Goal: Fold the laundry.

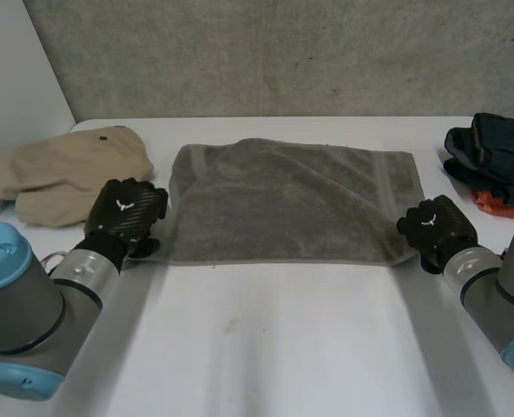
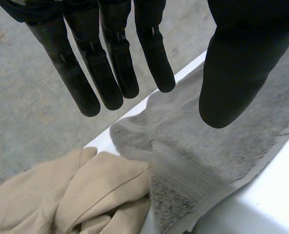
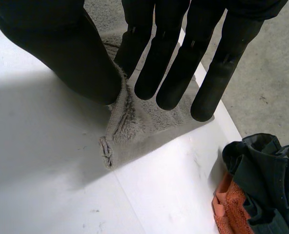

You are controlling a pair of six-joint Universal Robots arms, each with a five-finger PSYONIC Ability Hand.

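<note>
A grey towel (image 1: 292,200) lies folded flat on the white table (image 1: 283,347). My left hand (image 1: 125,213) is at the towel's near left corner. In the left wrist view its fingers (image 2: 110,73) are straight, the thumb stands apart, and it hovers over the towel (image 2: 222,156) holding nothing. My right hand (image 1: 435,228) rests at the towel's near right corner. In the right wrist view that hand (image 3: 81,53) pinches a raised ridge of the towel (image 3: 144,126) between thumb and fingers, just in from the corner.
A tan garment (image 1: 66,174) lies crumpled at the left, touching the towel's left edge (image 2: 86,195). Dark garments (image 1: 491,152) sit stacked on an orange cloth (image 1: 496,204) at the right, close to my right hand (image 3: 266,180). A grey wall stands behind the table.
</note>
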